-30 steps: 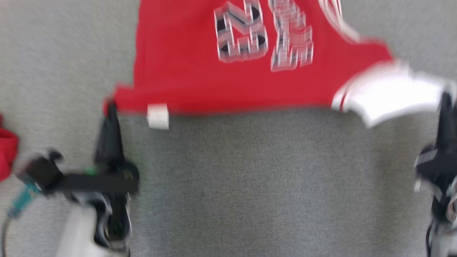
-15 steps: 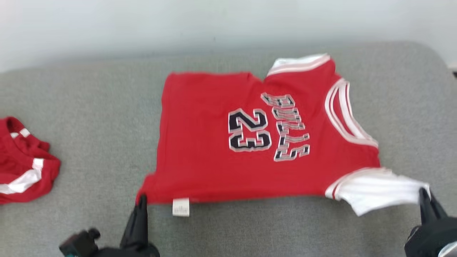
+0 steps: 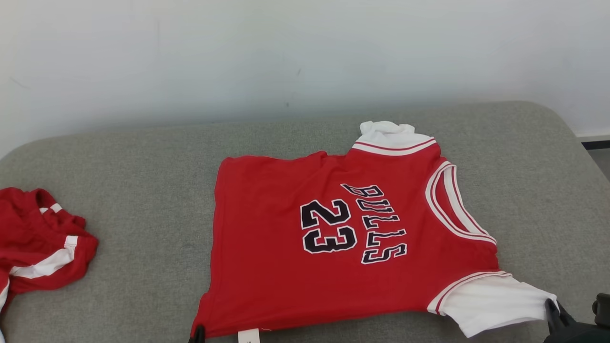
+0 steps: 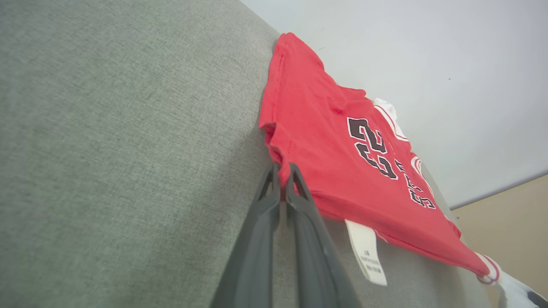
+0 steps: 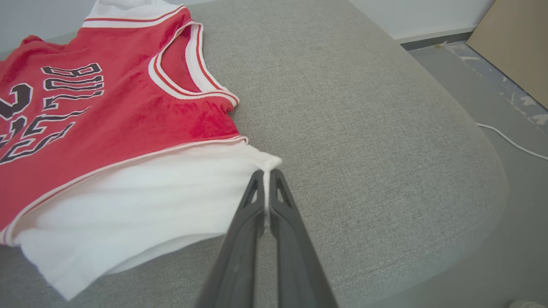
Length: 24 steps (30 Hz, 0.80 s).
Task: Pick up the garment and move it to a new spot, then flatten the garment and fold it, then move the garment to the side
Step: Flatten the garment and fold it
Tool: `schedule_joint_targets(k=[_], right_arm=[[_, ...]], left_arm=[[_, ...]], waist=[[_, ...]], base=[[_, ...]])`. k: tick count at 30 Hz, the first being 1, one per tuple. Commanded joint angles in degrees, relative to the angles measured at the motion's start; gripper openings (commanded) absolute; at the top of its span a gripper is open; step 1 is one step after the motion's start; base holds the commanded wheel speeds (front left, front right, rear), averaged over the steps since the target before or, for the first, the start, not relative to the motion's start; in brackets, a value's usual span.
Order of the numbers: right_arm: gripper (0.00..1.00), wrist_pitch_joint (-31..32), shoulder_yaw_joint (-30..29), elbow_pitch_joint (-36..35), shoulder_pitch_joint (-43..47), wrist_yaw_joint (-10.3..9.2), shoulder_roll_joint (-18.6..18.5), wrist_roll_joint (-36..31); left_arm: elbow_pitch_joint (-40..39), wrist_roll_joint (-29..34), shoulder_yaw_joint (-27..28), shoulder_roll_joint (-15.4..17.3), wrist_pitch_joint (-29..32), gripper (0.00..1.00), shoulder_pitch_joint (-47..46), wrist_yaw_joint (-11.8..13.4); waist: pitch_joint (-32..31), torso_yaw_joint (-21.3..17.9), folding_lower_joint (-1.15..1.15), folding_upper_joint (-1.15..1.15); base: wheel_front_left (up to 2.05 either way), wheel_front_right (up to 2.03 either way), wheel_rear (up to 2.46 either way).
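The jersey (image 3: 267, 276) lies spread face-up across the middle of the grey cushion (image 3: 143, 162), so the pick-up and move look done and flattening seems well along. The left hand (image 4: 280, 169) is pressed together on the red hem corner nearest the robot. The right hand (image 5: 266, 173) pinches the tip of the near white sleeve (image 5: 141, 196). The edge between them looks fairly straight. The body is smooth, but the far sleeve (image 3: 387, 129) is bunched up. No fold shows yet, and the move to the side remains. Another red garment (image 3: 38, 247) sits crumpled at the cushion's left end, well apart.
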Motion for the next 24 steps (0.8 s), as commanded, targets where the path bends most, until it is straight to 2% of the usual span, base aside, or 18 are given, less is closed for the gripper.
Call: schedule_joint_targets(k=[1, 8, 16, 21, 24], right_arm=[[0.00, 0.00, -0.33, -0.50, 0.24, -0.15, -0.17, -0.09], [0.00, -3.13, 0.90, -2.45, -1.58, -0.15, -0.16, 0.78], [0.00, -3.08, 3.11, -2.98, -1.29, -0.15, -0.12, 2.06], [0.00, -2.63, 9.08, -0.95, -11.23, -0.14, -1.09, 4.66], [0.00, -2.68, 13.82, 2.35, -22.28, -0.14, -4.35, 6.76]], left_arm=[[-0.47, -0.03, 0.30, 0.38, 0.02, 0.00, 0.78, 0.45], [-3.42, 0.32, 0.00, 0.93, 0.69, 0.00, -1.16, 1.25], [-4.87, -0.11, -0.14, 1.41, 1.65, 0.00, -1.61, 1.84], [-5.77, 0.52, -0.64, 2.81, 4.58, 0.00, -9.68, 1.60], [-4.48, 0.94, -0.40, 4.38, 6.67, 0.00, -19.56, 0.88]], waist=[[-0.57, 0.01, 0.01, 0.01], [-0.77, 0.27, 0.01, 0.01], [0.71, -0.07, 0.01, 0.01], [6.91, -1.46, 0.01, 0.01], [12.52, -2.51, 0.01, 0.01]], base=[[0.00, 0.00, 0.00], [0.00, 0.00, 0.00], [0.00, 0.00, 0.00], [0.00, 0.00, 0.00], [0.00, 0.00, 0.00]])
